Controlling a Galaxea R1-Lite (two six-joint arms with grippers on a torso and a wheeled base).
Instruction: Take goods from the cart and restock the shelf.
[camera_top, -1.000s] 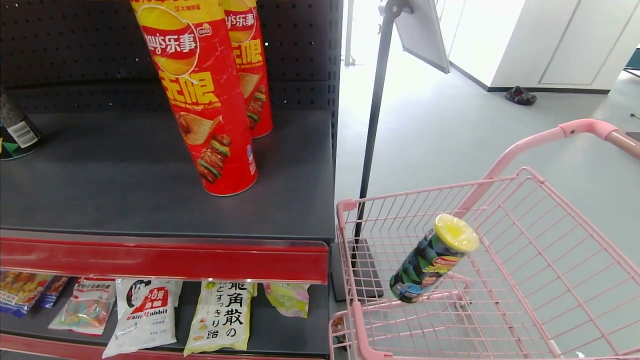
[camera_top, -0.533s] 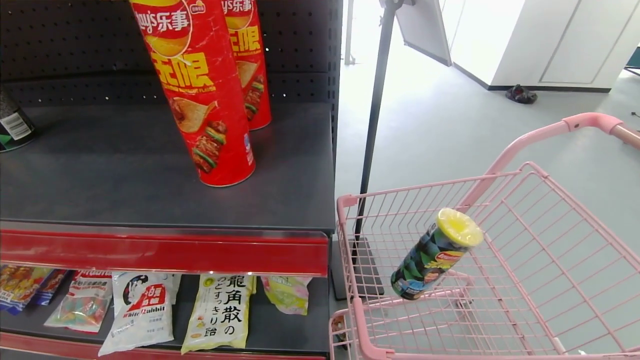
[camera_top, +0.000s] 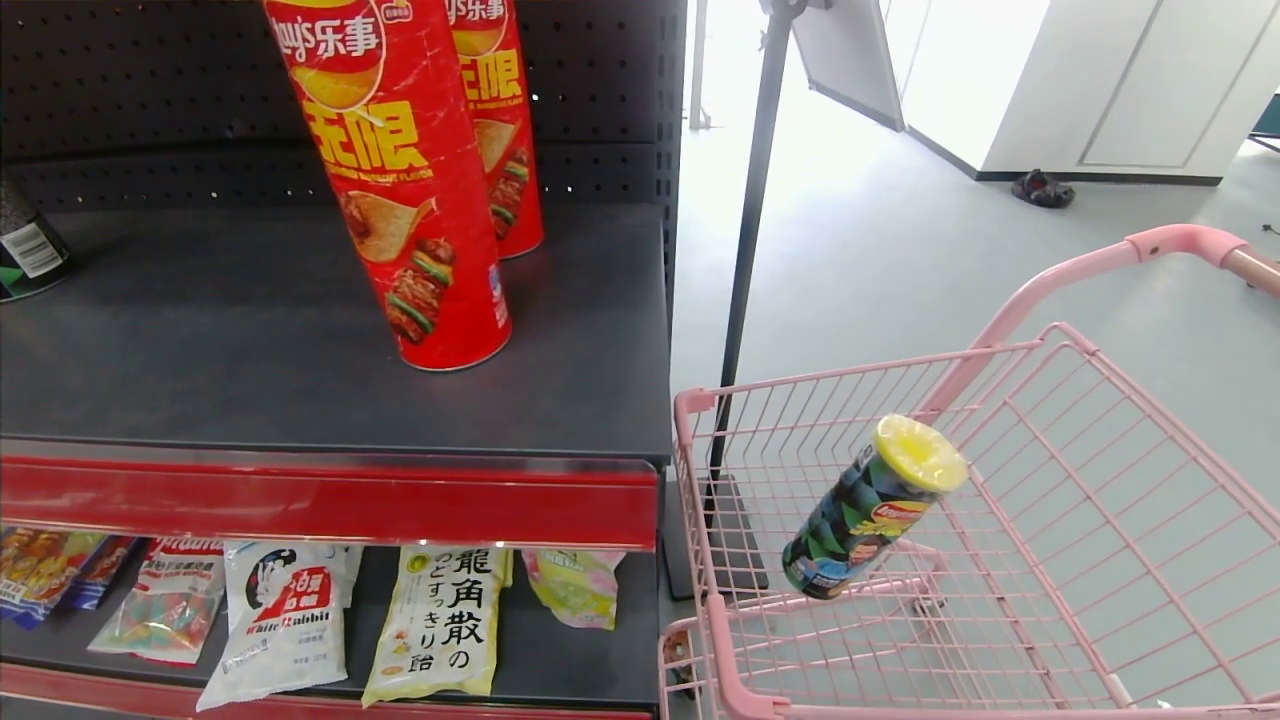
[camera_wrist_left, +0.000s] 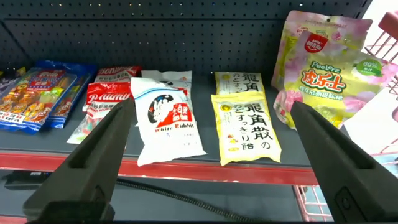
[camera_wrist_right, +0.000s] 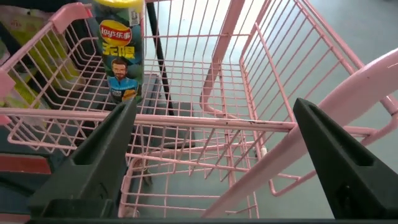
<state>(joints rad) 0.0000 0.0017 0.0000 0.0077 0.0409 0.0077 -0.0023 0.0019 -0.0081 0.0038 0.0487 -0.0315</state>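
Head view: a dark green cylindrical crisp can with a yellow lid (camera_top: 870, 510) is found leaning tilted inside the pink wire cart (camera_top: 1010, 350), just right of the dark metal shelf (camera_top: 250, 370), on which two tall red crisp cans (camera_top: 410, 200) are stood upright (one behind the other). The left gripper (camera_wrist_left: 211, 106) is observed spread wide and empty before flat snack packets (camera_wrist_left: 168, 118) on the tier below. The right gripper (camera_wrist_right: 214, 102) is likewise spread and empty, directed at the cart and clear of the can.
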